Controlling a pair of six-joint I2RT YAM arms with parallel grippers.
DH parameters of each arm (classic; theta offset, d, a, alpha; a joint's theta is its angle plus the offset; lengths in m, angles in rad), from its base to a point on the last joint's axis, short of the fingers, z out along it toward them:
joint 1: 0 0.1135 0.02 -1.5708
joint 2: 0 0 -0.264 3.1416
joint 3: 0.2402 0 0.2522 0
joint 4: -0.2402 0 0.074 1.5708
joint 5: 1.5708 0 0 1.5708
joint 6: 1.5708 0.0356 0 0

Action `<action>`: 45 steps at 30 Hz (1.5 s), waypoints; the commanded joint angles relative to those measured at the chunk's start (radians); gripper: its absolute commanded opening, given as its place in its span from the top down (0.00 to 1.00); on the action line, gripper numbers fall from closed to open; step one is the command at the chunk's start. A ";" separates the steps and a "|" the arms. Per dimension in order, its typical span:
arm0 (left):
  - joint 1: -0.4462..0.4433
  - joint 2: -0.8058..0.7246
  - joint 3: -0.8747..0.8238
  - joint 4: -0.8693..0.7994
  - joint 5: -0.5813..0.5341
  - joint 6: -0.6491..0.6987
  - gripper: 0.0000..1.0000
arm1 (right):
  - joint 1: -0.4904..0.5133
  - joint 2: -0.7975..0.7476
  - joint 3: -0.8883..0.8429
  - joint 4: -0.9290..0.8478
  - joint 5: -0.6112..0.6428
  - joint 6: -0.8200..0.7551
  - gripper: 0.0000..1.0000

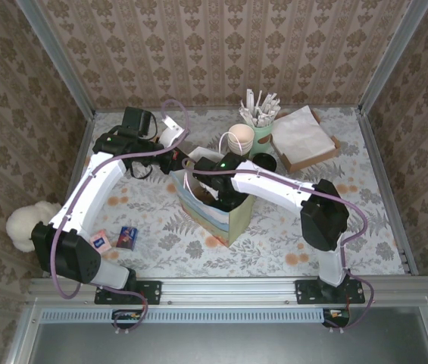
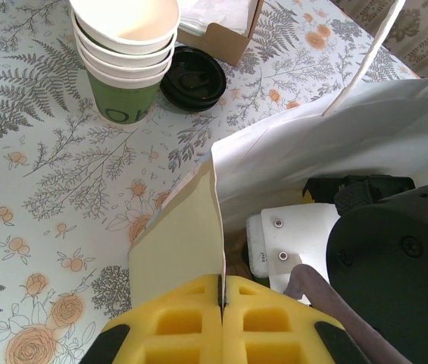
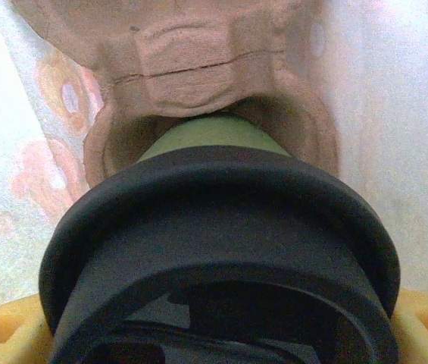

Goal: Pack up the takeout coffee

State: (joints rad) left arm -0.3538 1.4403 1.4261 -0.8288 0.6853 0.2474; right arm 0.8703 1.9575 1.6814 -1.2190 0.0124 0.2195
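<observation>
**Right gripper** point(image 3: 214, 340): the jaws stand wide and are clamped on the lidded cup point(image 3: 221, 227). One yellow finger point(image 3: 1, 334) shows at each side of the black lid. The cup body is green. Its base points into a well of the brown pulp carrier tray point(image 3: 191, 64), which lies at 12 o'clock from the cup in the right wrist view. Whether the base is fully seated in the well cannot be told. Cup, tray and gripper are all inside the paper bag point(image 1: 229, 220). In the top view the right arm reaches into the bag mouth from 3 o'clock.

**Left gripper** point(image 2: 221, 294): the yellow fingers are closed flat together and pinch the upper edge of the bag wall, which is cream outside and white inside. In the top view this grip sits at the bag's 11 o'clock corner.

**Surroundings:** the bag stands upright near the centre of the floral table point(image 1: 274, 243). Positions below are taken from the bag in the top view.

- The stack of empty cups point(image 1: 239, 139) is at 1 o'clock.
- The black lids point(image 1: 265, 161) lie just beside the stack, toward 2 o'clock.
- The green cup of white sticks point(image 1: 263, 114) stands just behind the stack.
- The cardboard box of napkins point(image 1: 304, 140) is farther out at 2 o'clock.
- Small packets point(image 1: 128, 237) lie at 8 o'clock, near the left arm's base.
</observation>
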 commanded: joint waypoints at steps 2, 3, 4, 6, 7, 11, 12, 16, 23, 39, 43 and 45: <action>-0.019 -0.022 -0.006 0.008 0.048 -0.009 1.00 | -0.019 0.112 -0.010 -0.001 0.023 0.030 0.34; -0.019 -0.023 -0.007 0.009 0.048 -0.010 1.00 | -0.020 0.111 0.002 -0.007 0.023 0.034 0.33; -0.018 -0.024 -0.006 0.010 0.048 -0.009 1.00 | -0.020 0.108 0.014 -0.014 0.023 0.037 0.33; -0.019 -0.026 -0.006 0.010 0.051 -0.010 1.00 | -0.020 0.099 0.033 -0.020 0.023 0.042 0.32; -0.021 -0.027 -0.005 0.010 0.050 -0.013 1.00 | -0.019 0.091 0.040 -0.023 0.023 0.044 0.32; -0.022 -0.032 -0.006 0.010 0.048 -0.011 1.00 | -0.020 0.072 0.049 -0.032 0.023 0.044 0.31; -0.023 -0.034 -0.005 0.010 0.046 -0.010 1.00 | -0.020 0.070 0.049 -0.033 0.024 0.043 0.31; -0.027 -0.039 -0.006 0.008 0.040 -0.009 1.00 | -0.020 0.063 0.047 -0.041 0.028 0.043 0.28; -0.028 -0.039 -0.006 0.005 0.034 -0.007 1.00 | -0.018 0.041 0.051 -0.031 0.023 0.052 0.23; -0.030 -0.041 -0.008 0.003 0.025 -0.003 1.00 | -0.018 0.027 0.068 -0.037 0.017 0.055 0.14; -0.031 -0.041 -0.006 0.003 0.024 -0.002 1.00 | -0.018 0.024 0.071 -0.043 0.017 0.055 0.12; -0.031 -0.042 -0.008 0.003 0.024 -0.002 1.00 | -0.019 0.022 0.075 -0.045 0.018 0.055 0.10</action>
State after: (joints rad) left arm -0.3618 1.4349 1.4261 -0.8173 0.6689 0.2390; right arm 0.8673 1.9831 1.7348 -1.2602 0.0124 0.2611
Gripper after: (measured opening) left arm 0.046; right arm 0.893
